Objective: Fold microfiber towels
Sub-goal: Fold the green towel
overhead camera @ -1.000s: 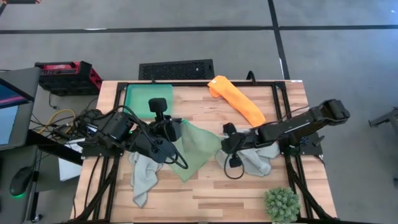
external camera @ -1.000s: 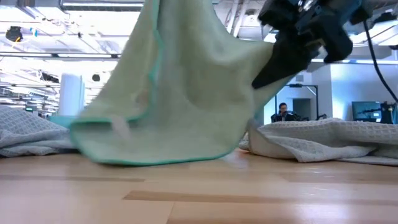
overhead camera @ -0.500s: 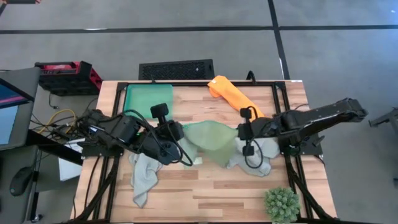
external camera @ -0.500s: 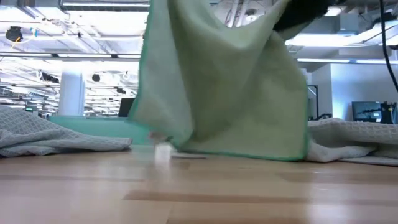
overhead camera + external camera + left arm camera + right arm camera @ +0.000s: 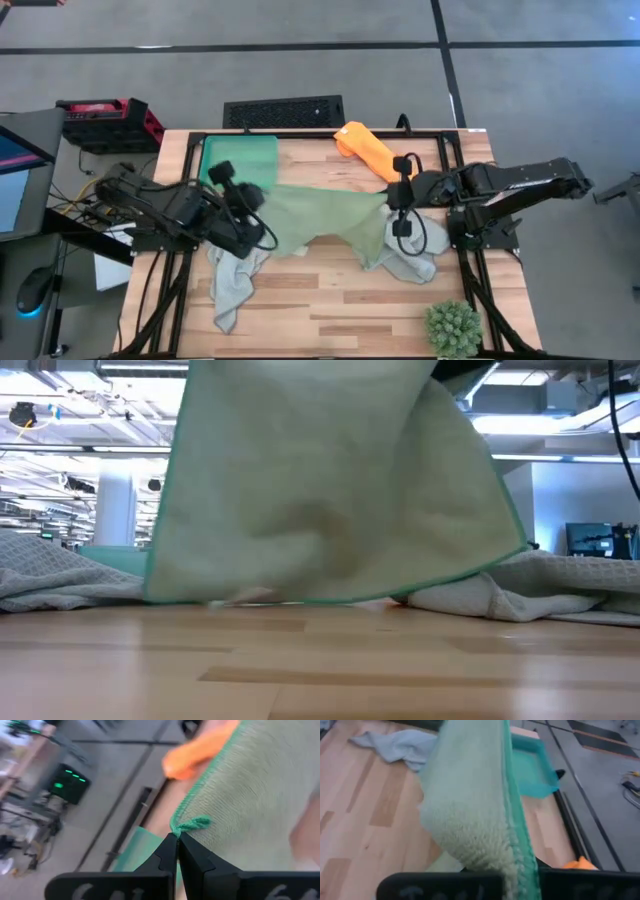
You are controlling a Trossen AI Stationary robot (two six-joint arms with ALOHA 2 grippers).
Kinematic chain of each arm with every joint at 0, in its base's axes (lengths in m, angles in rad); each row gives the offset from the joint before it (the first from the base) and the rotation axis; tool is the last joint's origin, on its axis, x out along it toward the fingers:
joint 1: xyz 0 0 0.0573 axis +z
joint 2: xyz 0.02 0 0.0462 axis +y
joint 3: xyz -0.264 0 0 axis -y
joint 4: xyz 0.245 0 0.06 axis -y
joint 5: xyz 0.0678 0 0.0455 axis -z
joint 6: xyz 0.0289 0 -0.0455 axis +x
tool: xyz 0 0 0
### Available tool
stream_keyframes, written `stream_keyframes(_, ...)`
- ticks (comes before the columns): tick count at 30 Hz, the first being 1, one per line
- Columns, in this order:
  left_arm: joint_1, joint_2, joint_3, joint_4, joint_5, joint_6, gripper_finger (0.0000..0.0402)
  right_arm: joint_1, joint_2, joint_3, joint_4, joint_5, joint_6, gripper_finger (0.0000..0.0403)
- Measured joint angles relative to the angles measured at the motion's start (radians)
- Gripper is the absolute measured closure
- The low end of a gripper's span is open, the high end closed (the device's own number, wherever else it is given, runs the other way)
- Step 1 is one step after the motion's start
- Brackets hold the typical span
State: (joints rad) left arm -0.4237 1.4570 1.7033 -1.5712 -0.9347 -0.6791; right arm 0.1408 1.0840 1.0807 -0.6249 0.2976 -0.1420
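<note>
The light green towel (image 5: 320, 215) is spread in the air between my two grippers over the table's middle. In the low view (image 5: 320, 480) it hangs as a wide sheet, with its lower edge (image 5: 300, 600) down at the table top. My left gripper (image 5: 257, 196) is shut on its left end and my right gripper (image 5: 389, 197) on its right end. The orange towel (image 5: 378, 155) lies at the far right. One pale grey towel (image 5: 233, 282) lies crumpled at the near left. The other pale grey towel (image 5: 408, 252) lies under the right arm. My left gripper pinches the green towel's corner (image 5: 184, 826), where the green edge stitching ends in a loose thread, between its two fingertips (image 5: 170, 851). The towel stretches away from it toward the right arm. My right gripper is shut on the towel's other end along the green-stitched edge (image 5: 516, 851). The cloth is bunched over the fingers and hides them. From there the towel runs toward the left arm and sags.
A rigid green tray (image 5: 238, 157) stands at the far left, close behind the left gripper. A spiky green plant ball (image 5: 453, 328) sits at the near right corner. Bare wood lies along the near edge between the grey towels.
My grippers have moved apart, the left toward the table's left edge and the right toward the right and far edges. The green towel hung bunched and narrow between them. It is now spread out wide, and its lower edge has swept along the table.
</note>
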Motion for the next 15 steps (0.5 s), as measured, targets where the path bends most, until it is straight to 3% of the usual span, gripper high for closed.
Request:
stream_keyframes(5,0.024,-0.085,-0.075,0.000,-0.141,-0.014,0.0401,-0.105,0.000,0.001,-0.010,-0.005,-0.045,0.0398)
stream_keyframes(15,0.217,-0.102,-0.127,0.039,-0.282,0.127,0.0401,-0.341,0.005,0.001,0.140,-0.007,-0.156,0.0398)
